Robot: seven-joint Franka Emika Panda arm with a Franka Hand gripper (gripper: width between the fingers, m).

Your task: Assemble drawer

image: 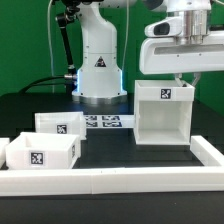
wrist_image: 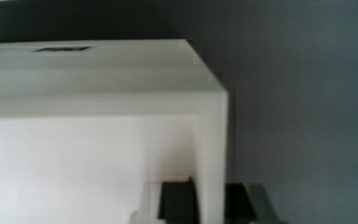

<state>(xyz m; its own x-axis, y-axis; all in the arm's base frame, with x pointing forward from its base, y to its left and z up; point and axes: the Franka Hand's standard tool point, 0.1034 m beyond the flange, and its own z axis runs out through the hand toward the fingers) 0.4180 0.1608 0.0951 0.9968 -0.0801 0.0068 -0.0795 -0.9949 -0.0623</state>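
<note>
The white open-sided drawer casing (image: 160,112) stands on the black table at the exterior view's right, a tag on the front of its top. My gripper (image: 183,80) comes down from above onto the top edge of its right wall. In the wrist view the casing (wrist_image: 87,110) fills the left and lower left of the picture and my gripper (wrist_image: 211,186) has that thin wall between its dark fingers (wrist_image: 176,205), both pressed against it. Two smaller white trays stand at the left, one (image: 60,125) behind the other (image: 40,152), each with a tag.
The marker board (image: 105,122) lies flat between the trays and the casing. A long low white border rail (image: 120,181) runs along the front and up the right side. The robot base (image: 98,65) stands at the back.
</note>
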